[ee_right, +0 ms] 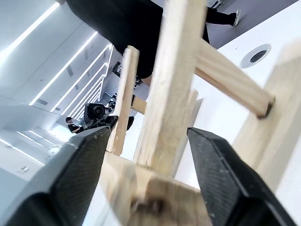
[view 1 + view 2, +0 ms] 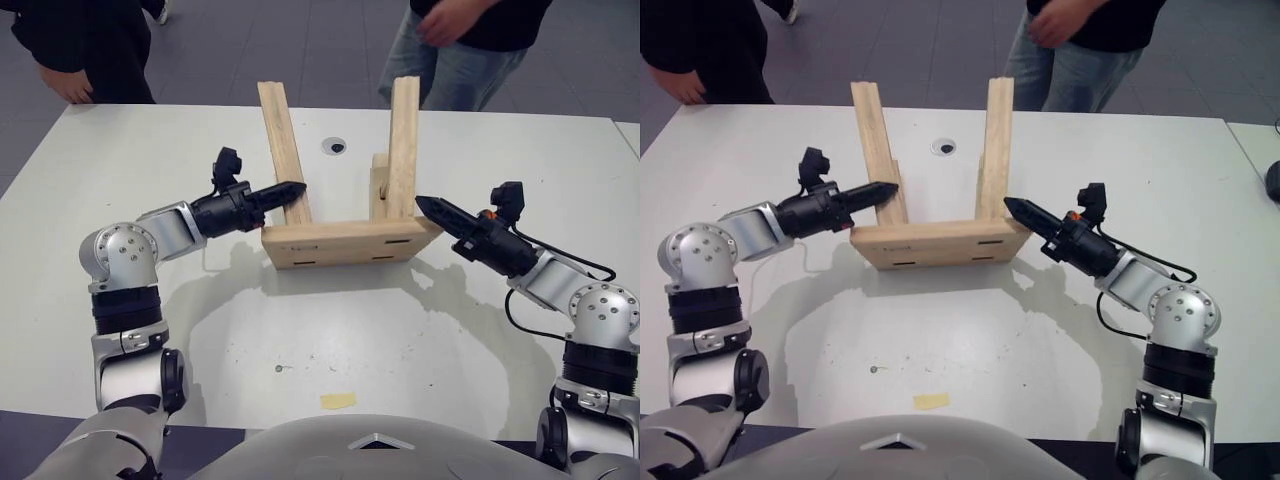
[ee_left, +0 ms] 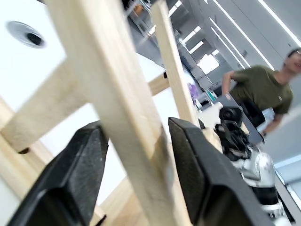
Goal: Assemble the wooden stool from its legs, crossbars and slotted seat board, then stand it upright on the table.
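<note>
Closest to me on the white table [image 2: 120,170] lies a small scrap of yellow tape [image 2: 338,400], well apart from everything else. Beyond it, near the middle of the table, sits the stool [image 2: 940,243], and it is not on its feet. The seat board [image 2: 350,242] is down on the table with its slotted face turned toward me, and the two legs I can see rise from it, away from me. My arms come in from either side, one to each leg, just above the board.

My left gripper [image 2: 297,187] is low on the left leg [image 2: 283,140], near where it meets the board. In my left wrist view that leg runs between my two black fingers [image 3: 70,179], and both are opening, so I am not pinching it.

My right gripper [image 2: 420,203] is at the right leg [image 2: 404,140], also near the board. There my fingers [image 1: 225,188] are spread. The leg stands between them, close against one finger, with a clear gap on the other side.

Past the right leg a crossbar [image 1: 230,75] runs off above the table top into another wooden piece. A second crossbar [image 3: 42,113] passes behind the left leg in the same way.

Farthest off, a round cable hole [image 2: 335,146] sits in the table, between the two legs as I look at them
</note>
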Controlling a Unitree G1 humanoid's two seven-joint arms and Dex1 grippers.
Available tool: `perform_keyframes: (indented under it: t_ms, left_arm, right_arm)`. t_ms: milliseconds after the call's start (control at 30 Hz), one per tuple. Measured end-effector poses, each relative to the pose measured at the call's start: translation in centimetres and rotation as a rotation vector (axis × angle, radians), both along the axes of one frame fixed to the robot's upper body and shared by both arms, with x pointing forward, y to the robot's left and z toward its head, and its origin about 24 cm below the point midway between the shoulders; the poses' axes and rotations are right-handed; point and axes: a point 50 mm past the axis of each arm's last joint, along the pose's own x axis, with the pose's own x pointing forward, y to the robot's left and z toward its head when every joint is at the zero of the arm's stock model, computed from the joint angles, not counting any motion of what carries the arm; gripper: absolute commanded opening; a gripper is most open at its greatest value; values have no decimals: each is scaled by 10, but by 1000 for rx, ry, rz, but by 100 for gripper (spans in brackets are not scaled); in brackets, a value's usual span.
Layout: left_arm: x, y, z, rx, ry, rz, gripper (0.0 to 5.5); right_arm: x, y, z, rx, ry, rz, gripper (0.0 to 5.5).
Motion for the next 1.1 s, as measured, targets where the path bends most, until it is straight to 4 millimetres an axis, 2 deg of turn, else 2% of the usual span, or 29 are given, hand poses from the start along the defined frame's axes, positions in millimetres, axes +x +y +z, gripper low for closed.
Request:
perform_keyframes:
  t_ms: [167, 267, 333, 400, 467, 533, 600, 667, 800, 933, 1100]
  left_arm:
    - [4, 5, 3, -45, -24, 67, 363]
    - [7, 21, 16, -63, -157, 138, 411]
    - [-1, 41, 40, -72, -300, 139, 447]
    - [-17, 57, 60, -20, -423, 81, 481]
    - [-29, 61, 65, 65, -468, -3, 522]
    - [-40, 55, 55, 178, -462, -129, 539]
    - [-48, 43, 38, 301, -444, -290, 539]
    - [-48, 30, 13, 428, -432, -402, 540]
    - [-39, 21, -20, 544, -423, -458, 540]
    - [-28, 10, -27, 525, -455, -482, 475]
    - [-30, 12, -35, 477, -412, -560, 386]
  right_arm:
    - [-2, -3, -5, -21, 1, -24, 451]
    - [-3, -8, -3, -71, -65, -37, 497]
    - [-13, -18, 2, -234, -177, 17, 531]
    - [-23, -28, 2, -400, -248, 88, 540]
    - [-25, -30, 1, -533, -324, 155, 540]
    - [-22, -30, -5, -661, -400, 231, 540]
    - [-18, -30, -16, -727, -432, 286, 540]
    - [-8, -27, -23, -744, -459, 317, 518]
    - [1, -18, -37, -759, -480, 384, 470]
    - [8, -10, -45, -717, -473, 397, 404]
    - [11, -7, -48, -615, -402, 379, 321]
